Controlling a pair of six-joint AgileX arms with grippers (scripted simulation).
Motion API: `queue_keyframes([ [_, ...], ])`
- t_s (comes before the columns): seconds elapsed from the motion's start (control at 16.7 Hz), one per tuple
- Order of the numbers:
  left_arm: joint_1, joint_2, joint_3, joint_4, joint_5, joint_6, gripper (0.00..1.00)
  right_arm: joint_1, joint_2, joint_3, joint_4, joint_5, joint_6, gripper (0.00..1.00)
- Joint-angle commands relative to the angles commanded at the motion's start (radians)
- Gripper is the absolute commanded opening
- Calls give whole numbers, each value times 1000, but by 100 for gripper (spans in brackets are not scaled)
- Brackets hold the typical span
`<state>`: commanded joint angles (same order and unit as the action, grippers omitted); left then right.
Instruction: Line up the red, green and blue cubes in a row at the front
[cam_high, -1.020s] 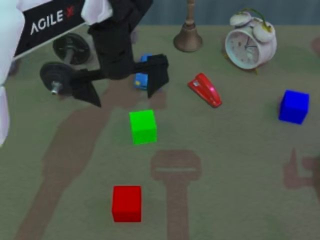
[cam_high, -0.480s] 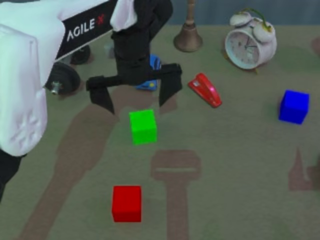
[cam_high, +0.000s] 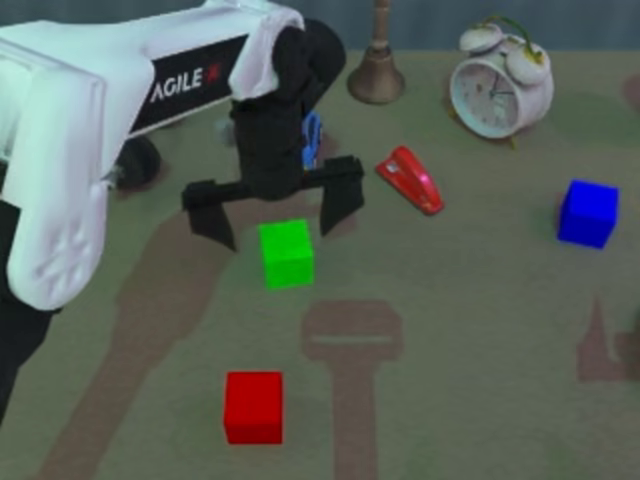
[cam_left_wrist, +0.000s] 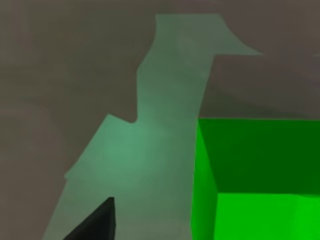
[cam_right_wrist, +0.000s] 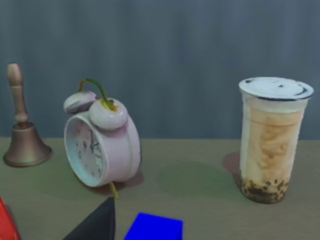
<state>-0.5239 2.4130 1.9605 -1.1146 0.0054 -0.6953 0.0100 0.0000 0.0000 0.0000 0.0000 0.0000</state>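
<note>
The green cube (cam_high: 286, 253) sits left of the table's middle. My left gripper (cam_high: 277, 205) hangs open just behind and above it, one finger on each side and neither touching. In the left wrist view the green cube (cam_left_wrist: 255, 180) fills one corner, with one dark fingertip (cam_left_wrist: 95, 225) well apart from it. The red cube (cam_high: 253, 407) rests near the front, left of centre. The blue cube (cam_high: 587, 213) lies at the right. My right arm is parked outside the top view; its wrist view shows the blue cube (cam_right_wrist: 154, 227) close by one fingertip (cam_right_wrist: 97, 225), and nothing is held.
A red stapler (cam_high: 410, 180) lies between the green and blue cubes. At the back stand a bell (cam_high: 377, 70) and an alarm clock (cam_high: 500, 85). A blue toy car (cam_high: 312, 135) and a dumbbell (cam_high: 140, 160) are partly hidden by my left arm. A milk-tea cup (cam_right_wrist: 272, 140) stands at the far right.
My left arm has swung rightward and forward, turning its open gripper until it straddles the back of the green cube. The cubes have not moved.
</note>
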Motion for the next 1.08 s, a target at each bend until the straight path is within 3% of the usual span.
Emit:
queue_keyframes([
  [0.18, -1, 28, -68, 96, 0, -1, 100, 0, 0, 0, 0, 0, 0, 100],
  [0.48, -1, 33, -79, 109, 0, -1, 100, 0, 0, 0, 0, 0, 0, 100],
  [1.08, -1, 33, -79, 109, 0, -1, 25, 0, 0, 0, 0, 0, 0, 100],
])
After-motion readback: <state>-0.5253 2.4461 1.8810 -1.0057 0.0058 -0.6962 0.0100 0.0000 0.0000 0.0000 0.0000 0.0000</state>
